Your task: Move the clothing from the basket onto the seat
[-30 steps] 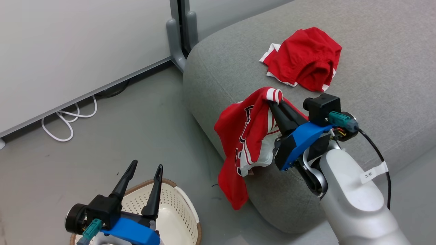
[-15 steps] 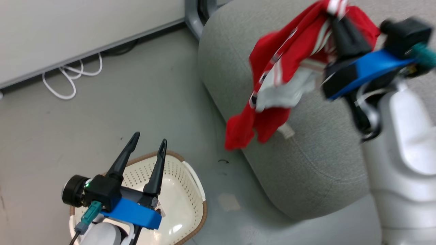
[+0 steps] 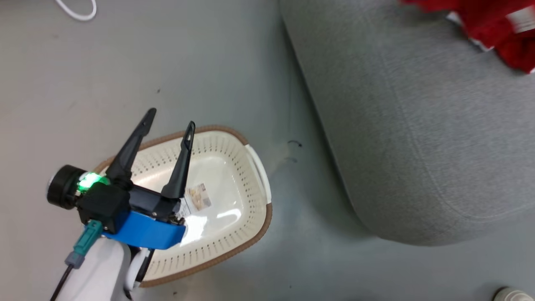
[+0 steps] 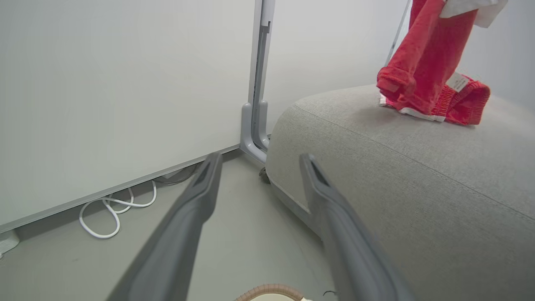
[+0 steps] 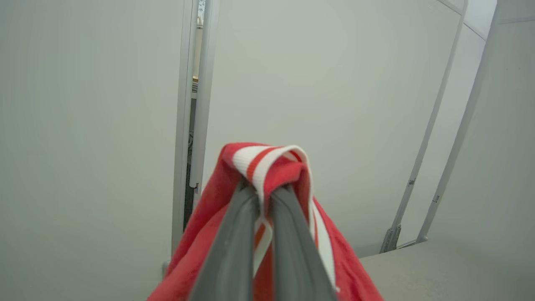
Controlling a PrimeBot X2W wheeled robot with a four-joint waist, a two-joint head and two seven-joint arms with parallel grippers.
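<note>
Up in the right wrist view, a soft red sports garment with white-and-red striped trim (image 5: 267, 167) was pinched at its striped band by the right gripper (image 5: 261, 193), whose two long dark fingers were drawn narrowly together on the cloth, the rest of the fabric falling away on both sides below them. Seen from the left wrist, this garment hung down over the top of the large grey fabric-upholstered sofa (image 4: 418, 188), its lower end reaching close to a second red garment with white trim (image 4: 466, 98) that lay crumpled on the sofa cushion; whether the two touched could not be told. In the head view a blurred patch of red cloth sat at the upper right, over the sofa, though which garment it was could not be told. The small cream-white perforated plastic laundry basket with a brown woven-look rim (image 3: 267, 217) stood on the grey floor (image 3: 125, 62) near the sofa's rounded corner but apart from it, a printed label (image 3: 199, 196) showing on its bottom. Over the basket's left side hovered the left gripper (image 3: 170, 118), its fingers spread wide and holding nothing, with a green light (image 3: 87, 182) glowing on its wrist. Farther off, a looped white cable (image 4: 113, 213) lay at the foot of a pale wall panel (image 4: 125, 83), beside a grey upright post (image 4: 257, 83).
</note>
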